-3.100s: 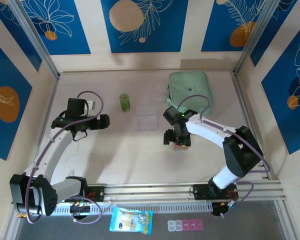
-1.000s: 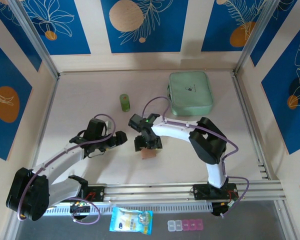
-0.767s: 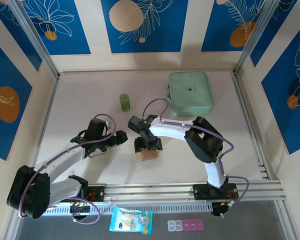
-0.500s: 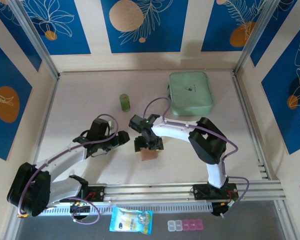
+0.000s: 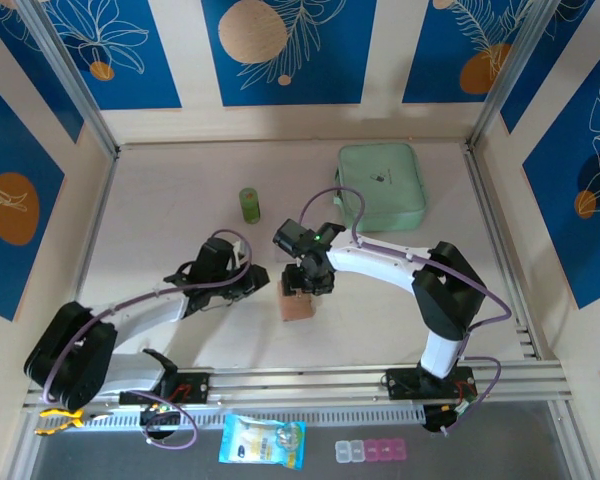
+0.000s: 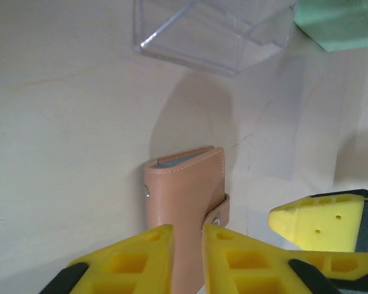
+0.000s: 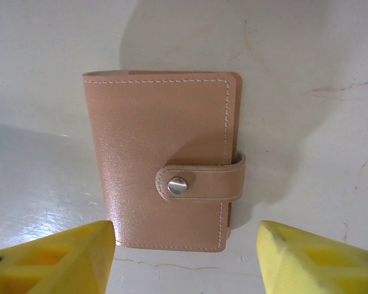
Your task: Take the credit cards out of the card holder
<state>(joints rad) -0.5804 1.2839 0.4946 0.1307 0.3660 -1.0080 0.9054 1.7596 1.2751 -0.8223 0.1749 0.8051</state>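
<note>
Plainly smooth tan card holder [image 7: 162,153], stitched edges, round snap [image 7: 178,185].

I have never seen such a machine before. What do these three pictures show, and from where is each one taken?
These are two white robot arms bolted to a table's near edge. The wide picture comes from a fixed camera above and behind them; the two close pictures come from a camera on each wrist. On the pale table lie a small pinkish-tan leather card holder, snapped shut, a mint-green zip pouch, a small green cylinder and a clear plastic tray. The left fingers, nearly closed, sit at the holder's end; the right fingers stand open over it.
</note>
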